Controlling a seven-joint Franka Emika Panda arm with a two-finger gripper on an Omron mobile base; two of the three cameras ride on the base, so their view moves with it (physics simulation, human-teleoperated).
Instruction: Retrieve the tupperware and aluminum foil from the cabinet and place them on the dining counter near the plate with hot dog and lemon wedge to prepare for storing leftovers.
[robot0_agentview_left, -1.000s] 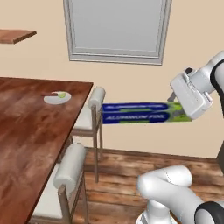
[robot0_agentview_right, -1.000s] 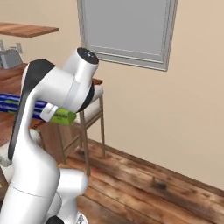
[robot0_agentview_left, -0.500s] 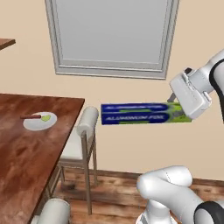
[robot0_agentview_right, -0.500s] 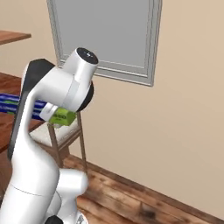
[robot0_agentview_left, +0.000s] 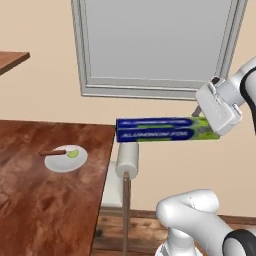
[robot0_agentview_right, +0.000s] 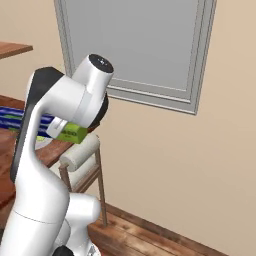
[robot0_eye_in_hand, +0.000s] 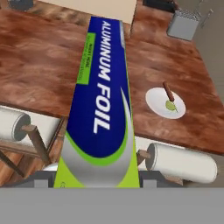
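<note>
Pincer (robot0_agentview_left: 214, 125) clamped on the lime-green end of the aluminum foil (robot0_agentview_left: 161, 130); box held in the air beside the table (robot0_agentview_left: 30, 200) edge, above a white stool (robot0_agentview_left: 126, 161). Long slim blue box, white lettering. Long axis level, free end pointing left toward the plate (robot0_agentview_left: 65, 158) with hot dog (robot0_agentview_left: 53, 152) and lemon wedge (robot0_agentview_left: 73, 154).
</note>
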